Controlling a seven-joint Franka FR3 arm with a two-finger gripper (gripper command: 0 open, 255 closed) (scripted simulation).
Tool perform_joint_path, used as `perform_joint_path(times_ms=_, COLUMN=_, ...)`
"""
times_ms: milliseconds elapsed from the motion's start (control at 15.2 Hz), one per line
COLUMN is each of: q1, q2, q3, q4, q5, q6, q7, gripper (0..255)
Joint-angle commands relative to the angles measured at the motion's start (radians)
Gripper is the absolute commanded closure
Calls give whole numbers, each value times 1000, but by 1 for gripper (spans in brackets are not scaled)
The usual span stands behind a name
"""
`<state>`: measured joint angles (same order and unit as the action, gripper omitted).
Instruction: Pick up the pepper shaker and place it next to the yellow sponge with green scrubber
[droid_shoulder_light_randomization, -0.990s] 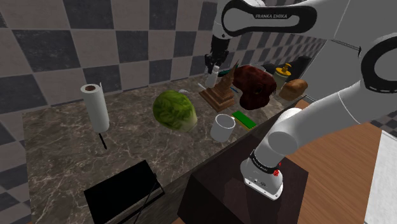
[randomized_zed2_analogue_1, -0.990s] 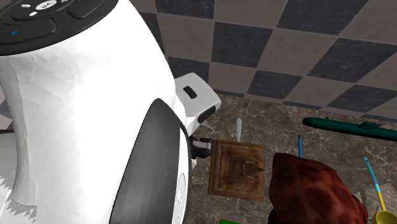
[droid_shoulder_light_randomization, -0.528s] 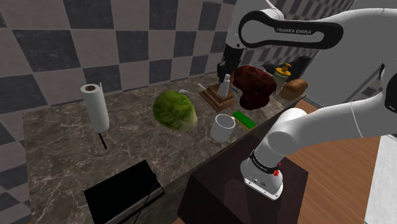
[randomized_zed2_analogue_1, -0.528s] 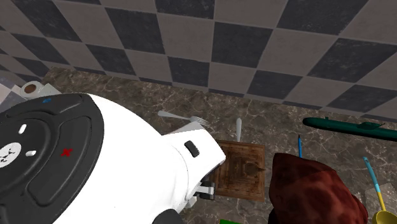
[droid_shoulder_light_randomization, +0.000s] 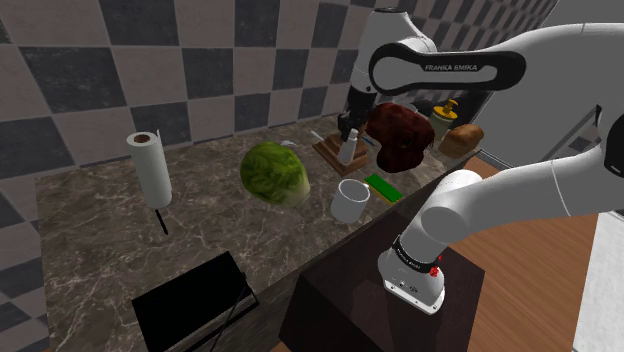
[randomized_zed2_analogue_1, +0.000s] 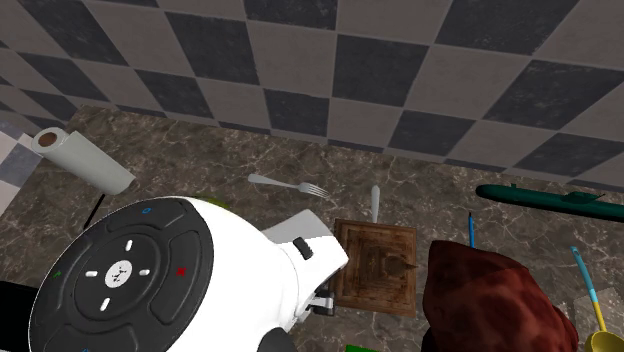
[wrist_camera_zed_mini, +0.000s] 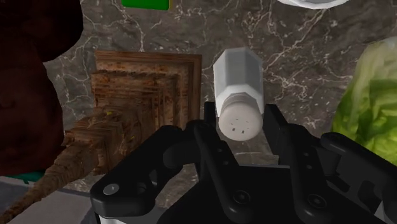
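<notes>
My gripper (droid_shoulder_light_randomization: 347, 133) is shut on the white pepper shaker (droid_shoulder_light_randomization: 347, 150), which hangs upright just above the counter beside a brown stepped wooden block (droid_shoulder_light_randomization: 336, 155). In the wrist view the shaker (wrist_camera_zed_mini: 238, 89) is clasped between the black fingers (wrist_camera_zed_mini: 213, 137), its holed cap toward the camera, with the gripper (wrist_camera_zed_mini: 240, 125) over bare marble between the block (wrist_camera_zed_mini: 146, 79) and the lettuce (wrist_camera_zed_mini: 372, 108). The sponge (droid_shoulder_light_randomization: 383, 187) shows as a flat green slab near the counter's front edge, right of the white mug; its green edge (wrist_camera_zed_mini: 147, 3) lies beyond the block.
A white mug (droid_shoulder_light_randomization: 350, 201) stands just in front of the shaker and a lettuce head (droid_shoulder_light_randomization: 273, 172) to its left. A dark red lump (droid_shoulder_light_randomization: 401, 136) and a bread loaf (droid_shoulder_light_randomization: 461, 138) crowd the right. A paper towel roll (droid_shoulder_light_randomization: 150, 168) stands far left; a fork (randomized_zed2_analogue_1: 286, 184) lies near the wall.
The arm has swung toward the shoulder view's right and come down, carrying the shaker from mid-air near the wall to just above the counter by the wooden block.
</notes>
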<state>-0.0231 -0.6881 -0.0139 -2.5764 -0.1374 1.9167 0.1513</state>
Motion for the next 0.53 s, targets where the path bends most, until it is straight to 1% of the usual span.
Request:
perform_joint_path(times_ms=0, q1=-1, q2=6, q3=-1, q4=-23, q5=-2, q6=30, q7=3, gripper=255)
perform_joint_path(times_ms=462, q1=-4, q2=32, q3=-3, q4=-101, q5=-10, q6=133, q7=15, gripper=255)
